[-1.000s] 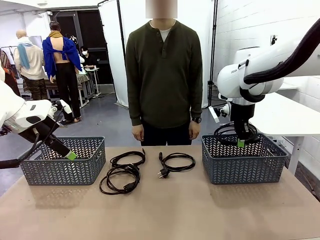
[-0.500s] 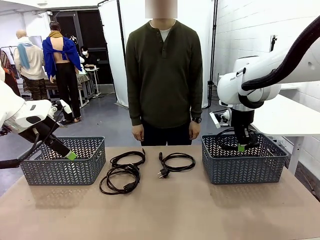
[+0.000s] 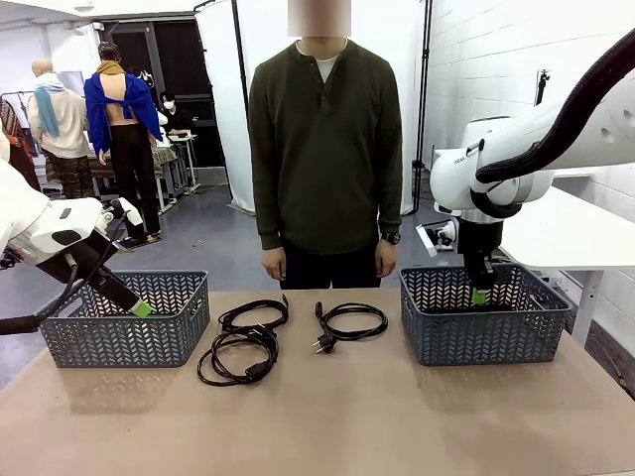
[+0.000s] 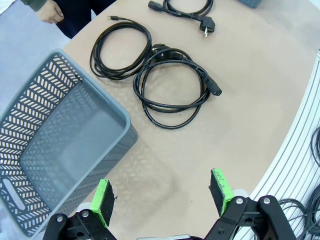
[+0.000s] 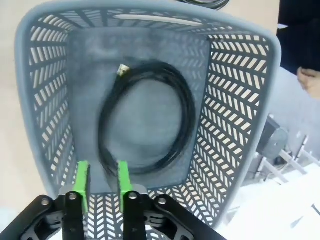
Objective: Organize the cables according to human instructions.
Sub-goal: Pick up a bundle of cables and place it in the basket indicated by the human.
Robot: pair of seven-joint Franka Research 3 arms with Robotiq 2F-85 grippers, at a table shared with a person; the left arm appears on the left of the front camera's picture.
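Observation:
One black cable (image 5: pixel 145 117) lies coiled on the floor of the right grey basket (image 5: pixel 235 100). My right gripper (image 5: pixel 102 169) hovers just above it with its green pads a narrow gap apart and nothing gripped; from the front, this gripper (image 3: pixel 479 295) dips into the basket (image 3: pixel 483 337). Three more cables lie on the table: two overlapping loops (image 3: pixel 255 314) (image 3: pixel 238 359) and one (image 3: pixel 349 320) at the centre. My left gripper (image 4: pixel 161 185) is wide open beside the left basket (image 4: pixel 65 145), with coils (image 4: pixel 121 47) (image 4: pixel 172 90) ahead. The human (image 3: pixel 324 149) stands behind the table, arms down.
The left basket (image 3: pixel 119 337) holds nothing. A white side table (image 3: pixel 575 233) stands beyond the right basket. Two clothed mannequins stand far back on the left, with a masked person seated by them. The near half of the brown tabletop (image 3: pixel 327 426) is bare.
My right gripper has sunk lower into the right basket and its jaws have parted. The cable that hung from it now lies on the basket floor. The left arm has not moved.

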